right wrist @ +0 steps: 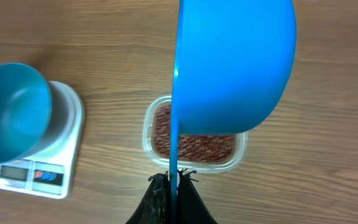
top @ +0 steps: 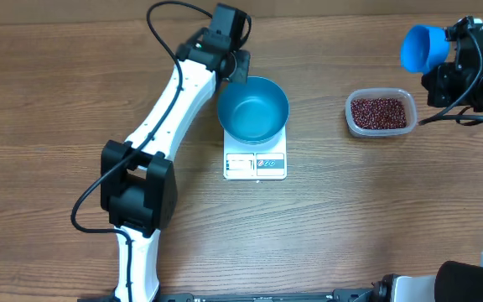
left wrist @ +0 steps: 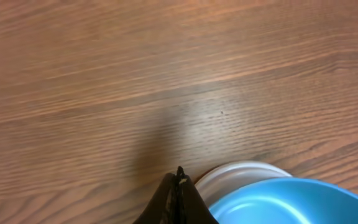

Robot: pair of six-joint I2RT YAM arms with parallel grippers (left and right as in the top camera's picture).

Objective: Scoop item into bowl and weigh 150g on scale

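Closest to the right wrist lens, the right jaws are clenched on the thin handle of the scoop [right wrist: 235, 62], which shows edge-on as a blue strip between the black fingers [right wrist: 157, 202]. The scoop is held clear of the table [right wrist: 328, 155] with its rounded back to the lens, near the tub [right wrist: 148, 134] but, seen from overhead, not over it. Below lie the beans [right wrist: 194, 146], a loose bed of small dark red grains in the tub, which sits well apart from the scale [right wrist: 67, 143]. I judge the beans hard, dry and quick to roll. No jaws could pinch them, so they want lifting with the scoop, dug into the middle of the bed, carried level and tipped slowly, since a sudden pour could overshoot the weight. Farther off, the bowl [top: 262, 117] stands on the scale and looks empty from overhead. Smooth and probably light, it could slide on the platform if knocked. At its far left rim the left jaws are clenched on nothing, tips together just beside the bowl; whether they touch it I cannot tell. Several things are hidden or unclear. The scoop's inside is turned away in the wrist view, though overhead it looks empty. The tub's far edge is behind the scoop, the scale's display is too small to read, and the right arm is cut off at the frame's edge.
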